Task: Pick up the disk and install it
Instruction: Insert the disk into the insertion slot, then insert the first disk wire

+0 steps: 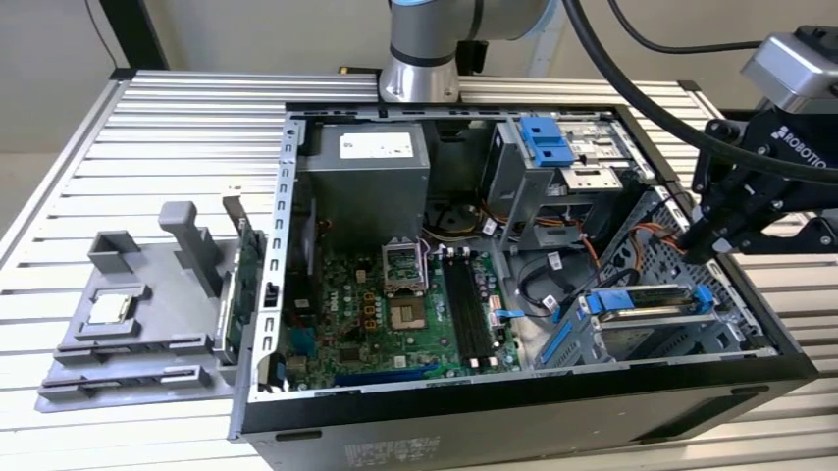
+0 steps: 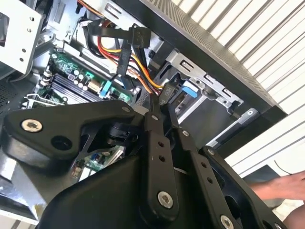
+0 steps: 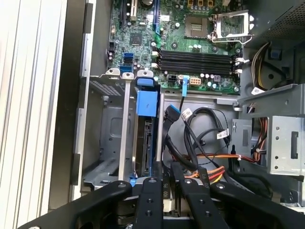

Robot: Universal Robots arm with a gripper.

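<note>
The disk (image 1: 642, 302) sits on edge in the drive cage (image 1: 681, 339) at the front right corner of the open computer case, its blue rail frame showing on top. In the first wrist view the disk (image 3: 144, 138) stands between the cage walls under a blue tab (image 3: 146, 101). The second wrist view shows that blue tab (image 2: 189, 89) just past the fingertips. My gripper (image 1: 690, 245) hangs a little above the cage's far end, beside the case's right wall. The black fingers (image 3: 151, 191) lie close together, shut, and the gripper (image 2: 161, 107) has a black cable connector between them.
The green motherboard (image 1: 392, 304) fills the case floor, with the grey power-supply box (image 1: 367, 162) behind it. Orange, red and black cables (image 3: 209, 160) run beside the cage. A grey fixture (image 1: 131, 324) lies left of the case. A person's hand (image 2: 281, 186) shows outside the case.
</note>
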